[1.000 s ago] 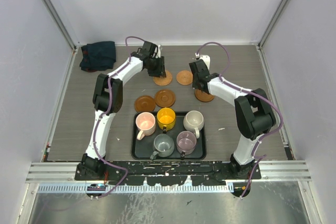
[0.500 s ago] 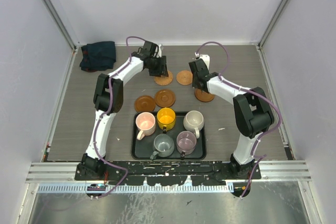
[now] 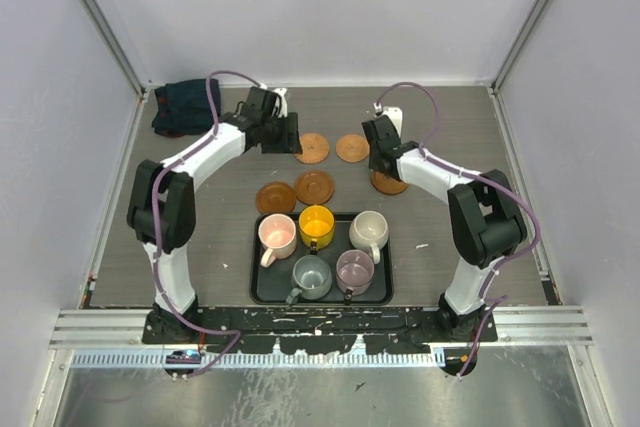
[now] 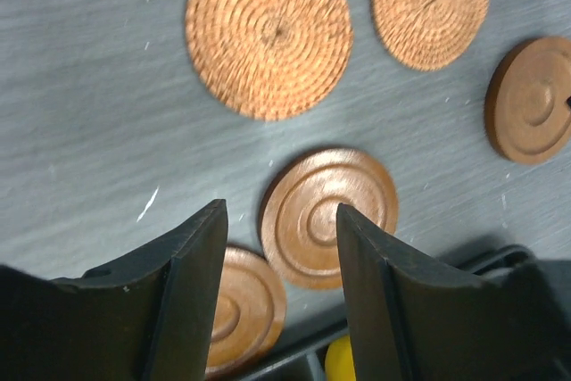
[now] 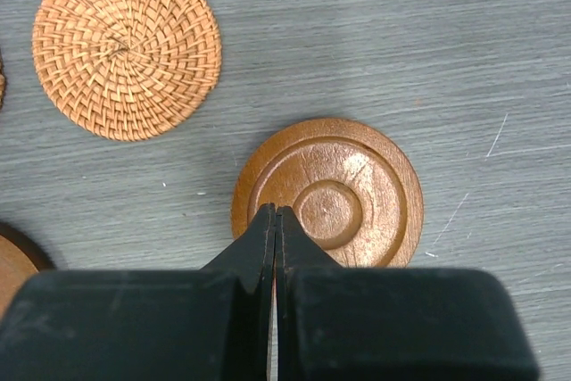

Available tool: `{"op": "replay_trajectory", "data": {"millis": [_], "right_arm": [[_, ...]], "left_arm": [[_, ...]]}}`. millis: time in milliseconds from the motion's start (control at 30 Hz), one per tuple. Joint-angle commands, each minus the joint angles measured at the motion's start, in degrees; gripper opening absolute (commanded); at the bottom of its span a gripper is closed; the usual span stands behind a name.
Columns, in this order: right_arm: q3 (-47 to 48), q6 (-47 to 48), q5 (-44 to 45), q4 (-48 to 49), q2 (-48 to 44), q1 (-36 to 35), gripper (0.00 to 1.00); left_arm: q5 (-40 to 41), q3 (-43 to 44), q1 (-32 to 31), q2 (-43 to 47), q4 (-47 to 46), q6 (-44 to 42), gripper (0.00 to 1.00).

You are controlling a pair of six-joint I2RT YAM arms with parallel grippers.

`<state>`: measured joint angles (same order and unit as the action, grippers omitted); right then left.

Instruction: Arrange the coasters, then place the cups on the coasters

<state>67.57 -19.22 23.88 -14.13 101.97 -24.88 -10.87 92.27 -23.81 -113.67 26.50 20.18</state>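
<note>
1. 2 orange woven coasters [image 3: 311, 148] and 3 brown, ringed wooden coasters [image 3: 314, 186] lie flat on the grey table [image 3: 450, 127], at 12 o'clock of the black tray [image 3: 262, 292].
2. They are round, with no long axis.
3. 5 upright cups [image 3: 316, 226] on the tray point their handles roughly toward 6 o'clock.
4. The left gripper [image 4: 278, 220] is released and empty.
5. The right gripper [image 5: 275, 213] is clenched and empty at a wooden coaster's rim.

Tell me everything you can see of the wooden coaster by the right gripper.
A round, glossy reddish-brown wooden coaster with a raised rim and concentric rings around a central circle. It lies flat on the grey table, apart from the woven coaster beside it. The shut right gripper has its tips over its near edge; contact is unclear.
</note>
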Motion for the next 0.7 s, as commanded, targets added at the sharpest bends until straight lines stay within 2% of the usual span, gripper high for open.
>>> {"op": "replay_trajectory", "data": {"millis": [0, 233, 367, 667], "right_arm": [[-1.5, 0.2, 0.1, 1.3, -4.3, 0.2, 0.01], [-3.9, -1.0, -0.4, 2.0, -3.7, 0.2, 0.01], [-3.7, -1.7, -1.5, 2.1, -2.2, 1.1, 0.01], [-2.8, -2.5, -5.7, 1.9, 1.0, 5.6, 0.01]], "left_arm": [[4.4, -9.2, 0.5, 6.0, -4.3, 0.7, 0.52], [5.0, -19.2, 0.5, 8.9, -4.4, 1.7, 0.43], [4.9, -21.4, 0.5, 8.4, -4.0, 1.8, 0.31], [7.7, -23.2, 0.5, 5.4, -1.9, 1.9, 0.30]]}}
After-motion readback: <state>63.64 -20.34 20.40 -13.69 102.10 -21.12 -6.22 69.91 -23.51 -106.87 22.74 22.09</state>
